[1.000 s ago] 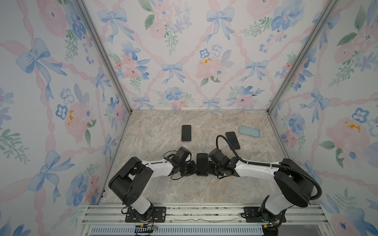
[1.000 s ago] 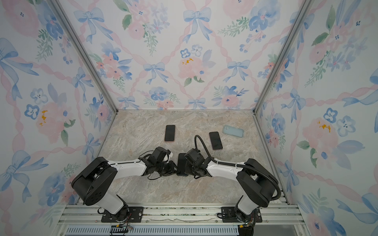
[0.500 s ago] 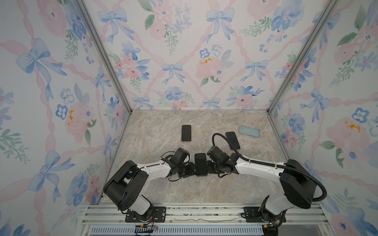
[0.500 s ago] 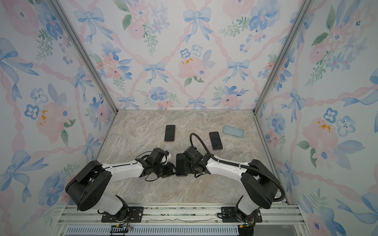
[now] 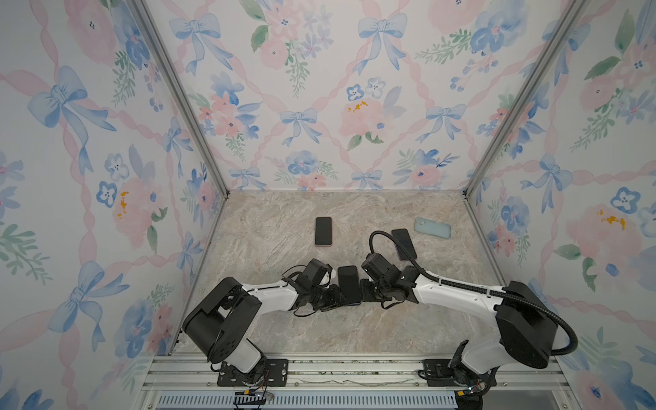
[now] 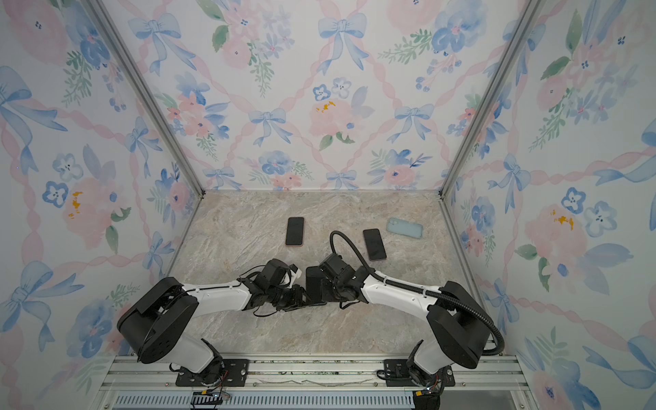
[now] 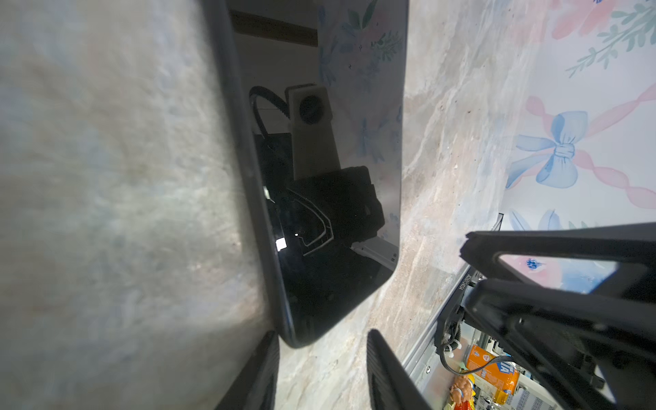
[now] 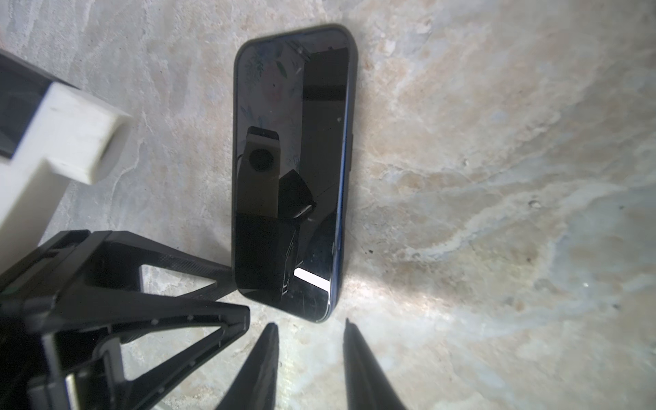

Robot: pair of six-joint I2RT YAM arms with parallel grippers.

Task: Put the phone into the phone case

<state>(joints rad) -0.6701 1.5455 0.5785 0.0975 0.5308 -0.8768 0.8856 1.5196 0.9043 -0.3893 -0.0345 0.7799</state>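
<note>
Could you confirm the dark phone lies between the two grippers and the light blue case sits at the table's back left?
No: the light blue case sits at the table's back right, as both top views show. The dark phone does lie between the left gripper and right gripper.

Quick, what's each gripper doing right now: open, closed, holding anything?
Left gripper: jaws open, holding nothing; the phone lies on the table just beyond them.
Right gripper: jaws open, holding nothing.
</note>
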